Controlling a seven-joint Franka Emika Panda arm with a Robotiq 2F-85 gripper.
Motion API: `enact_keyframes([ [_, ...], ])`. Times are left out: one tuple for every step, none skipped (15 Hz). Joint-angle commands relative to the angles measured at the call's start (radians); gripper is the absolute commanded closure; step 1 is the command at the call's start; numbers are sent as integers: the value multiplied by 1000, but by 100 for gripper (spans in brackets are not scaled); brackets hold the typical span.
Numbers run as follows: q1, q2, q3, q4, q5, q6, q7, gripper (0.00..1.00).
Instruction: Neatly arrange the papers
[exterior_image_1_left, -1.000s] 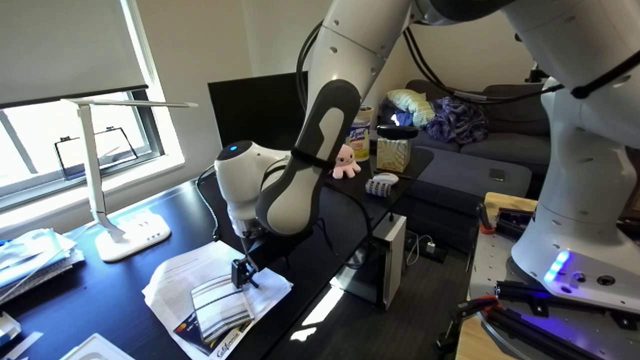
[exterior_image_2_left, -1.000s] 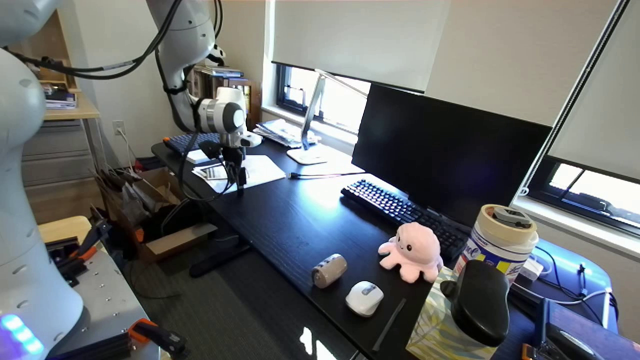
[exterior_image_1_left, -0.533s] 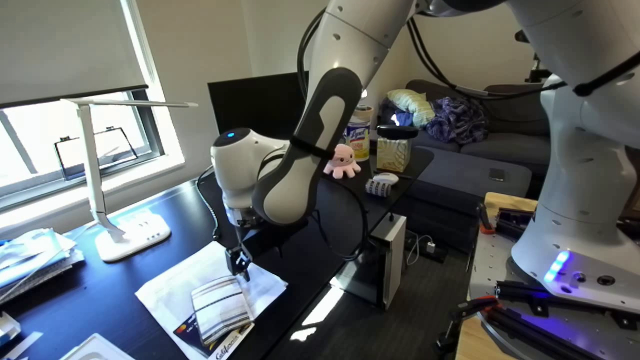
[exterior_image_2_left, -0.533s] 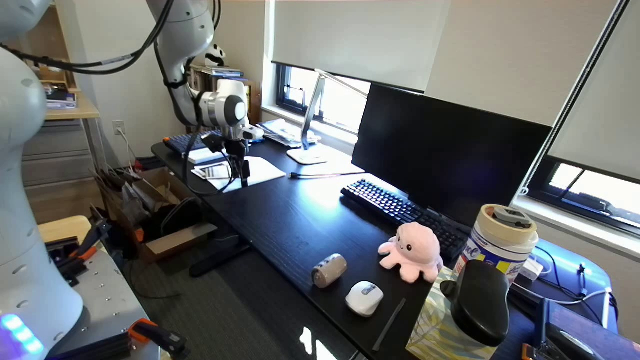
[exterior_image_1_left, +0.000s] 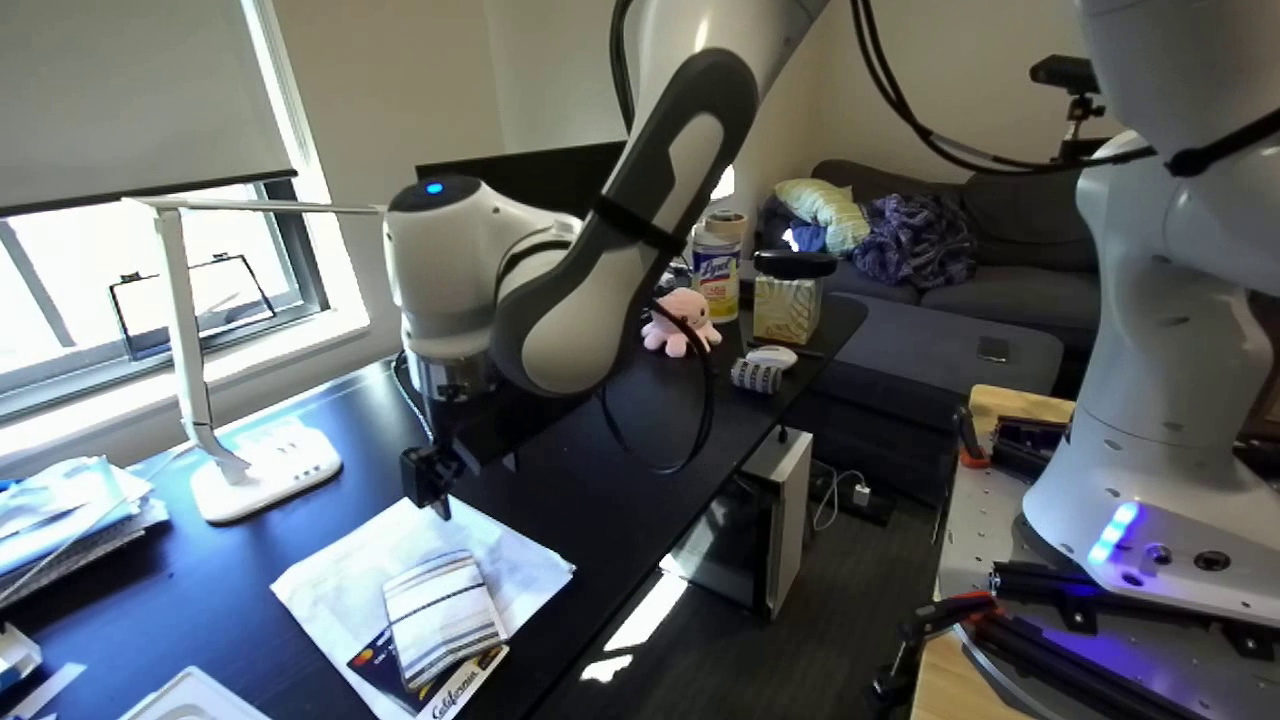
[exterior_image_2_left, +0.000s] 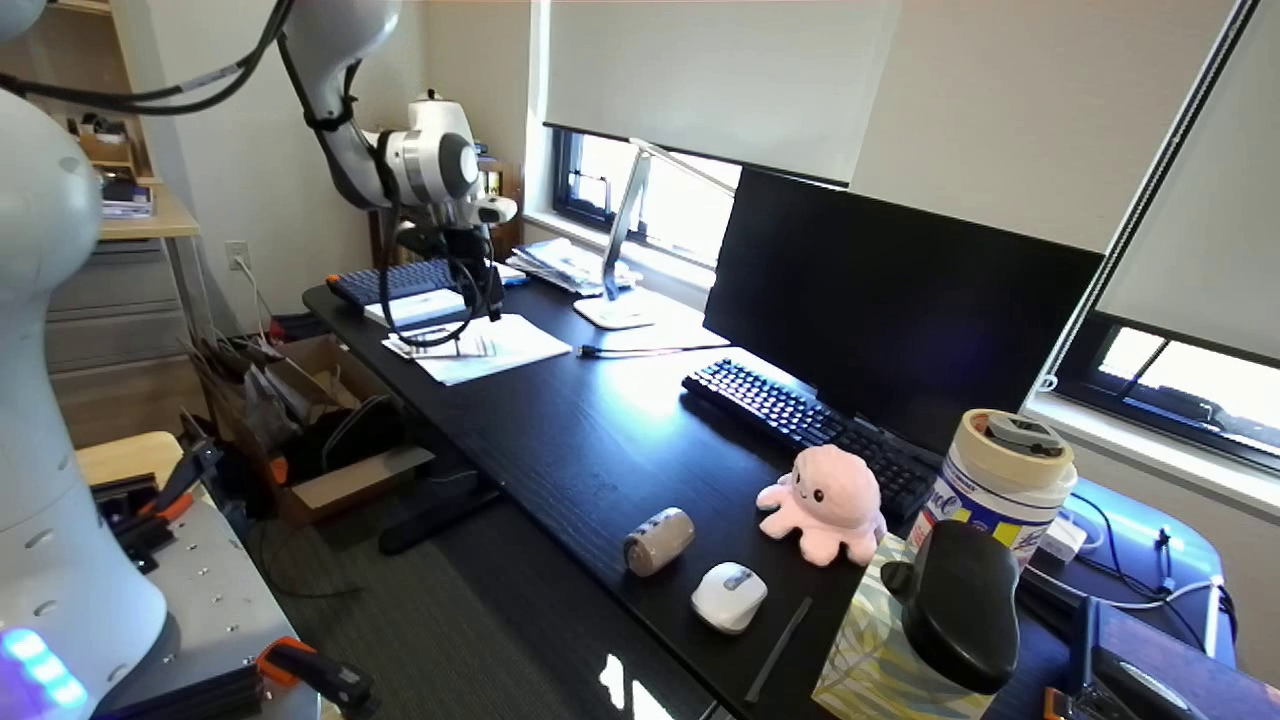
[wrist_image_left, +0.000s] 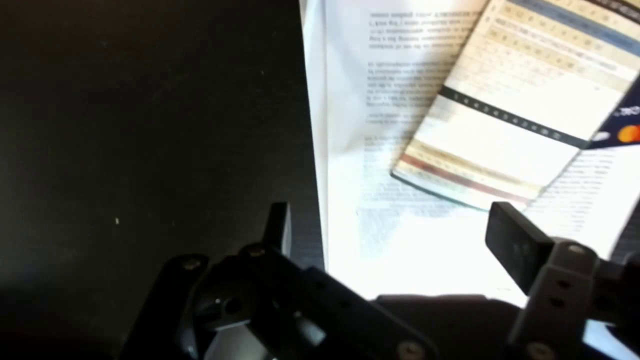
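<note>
Under the booklet (wrist_image_left: 515, 107), papers (wrist_image_left: 385, 220) lie partly hidden.

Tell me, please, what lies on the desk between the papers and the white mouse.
A small cylinder lies on its side beside the white mouse; from there to the papers, an exterior view shows bare dark desk.

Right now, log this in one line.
gripper: open, empty | printed sheets: on black desk, edges uneven | striped booklet: askew atop sheets
</note>
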Motion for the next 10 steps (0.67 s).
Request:
enact_keyframes([
  [-26,-128,44,-11,-54,-41,-151,0],
  [-40,-121,69,39,-45,-61,-209,0],
  [-49,-119,89,77,-37,-81,-265,0],
  [-61,-99,114,139,-20,-112,-331,0],
  [-69,-77,134,196,-14,-129,-387,0],
  [-80,-43,154,259,-5,-145,-450,0],
  [-84,-16,170,313,1,-153,-507,0],
  [-95,31,184,380,9,-156,-572,0],
  [-108,65,206,426,28,-150,-636,0],
  [-122,124,231,493,61,-148,-701,0],
])
